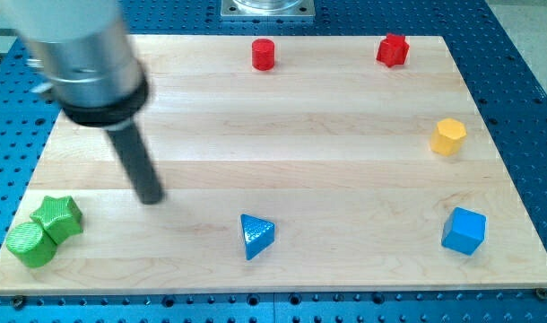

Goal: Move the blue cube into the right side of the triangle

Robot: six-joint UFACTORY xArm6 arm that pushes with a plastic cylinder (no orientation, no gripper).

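Note:
The blue cube (463, 231) sits near the view's bottom right corner of the wooden board (282, 144). The blue triangle (255, 235) lies at the bottom centre, well to the left of the cube. My tip (151, 198) rests on the board at the left, far left of the triangle and much farther from the cube. It touches no block.
A green star block (58, 218) and a green cylinder (30, 243) sit together at the bottom left, below my tip. A red cylinder (264, 54) and a red star block (393, 50) are at the top. A yellow hexagonal block (449, 136) is at the right.

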